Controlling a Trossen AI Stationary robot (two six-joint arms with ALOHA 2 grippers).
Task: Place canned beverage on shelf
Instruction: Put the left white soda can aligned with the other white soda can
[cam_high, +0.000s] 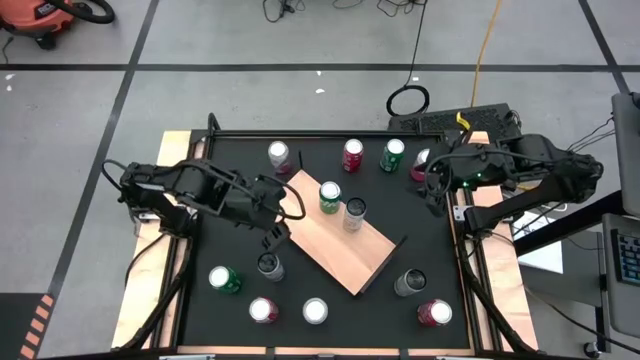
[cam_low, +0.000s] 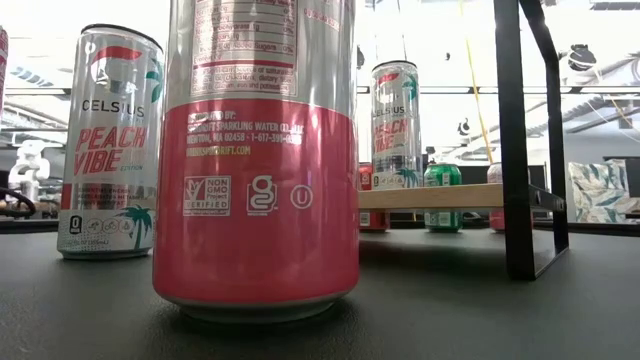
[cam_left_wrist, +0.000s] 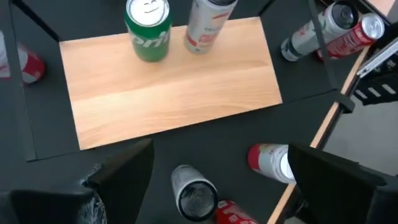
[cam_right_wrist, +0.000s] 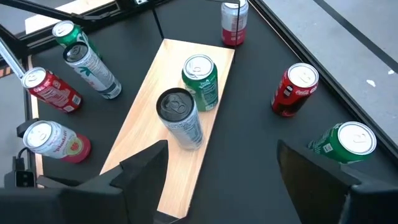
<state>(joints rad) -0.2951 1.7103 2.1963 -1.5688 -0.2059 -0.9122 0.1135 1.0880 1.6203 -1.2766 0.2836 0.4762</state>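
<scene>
The shelf (cam_high: 345, 235), a tan board with black corner rods, stands slantwise mid-table. A green can (cam_high: 330, 197) and a slim silver can (cam_high: 353, 212) stand upright on it; both also show in the right wrist view, the green can (cam_right_wrist: 200, 81) and the silver can (cam_right_wrist: 180, 118). My left gripper (cam_high: 277, 232) is open and empty, just left of the shelf. A dark-topped can (cam_left_wrist: 194, 196) stands on the table below and between its fingers, untouched. My right gripper (cam_high: 432, 190) is open and empty at the table's far right, pointing toward the shelf (cam_right_wrist: 155, 130).
Loose cans stand around the shelf. Four are along the far edge: silver (cam_high: 279, 153), red (cam_high: 352, 153), green and one beside my right gripper. Several are along the near edge, such as a green can (cam_high: 225, 280) and a white-topped can (cam_high: 315, 311). A pink can (cam_low: 260, 150) fills the low view.
</scene>
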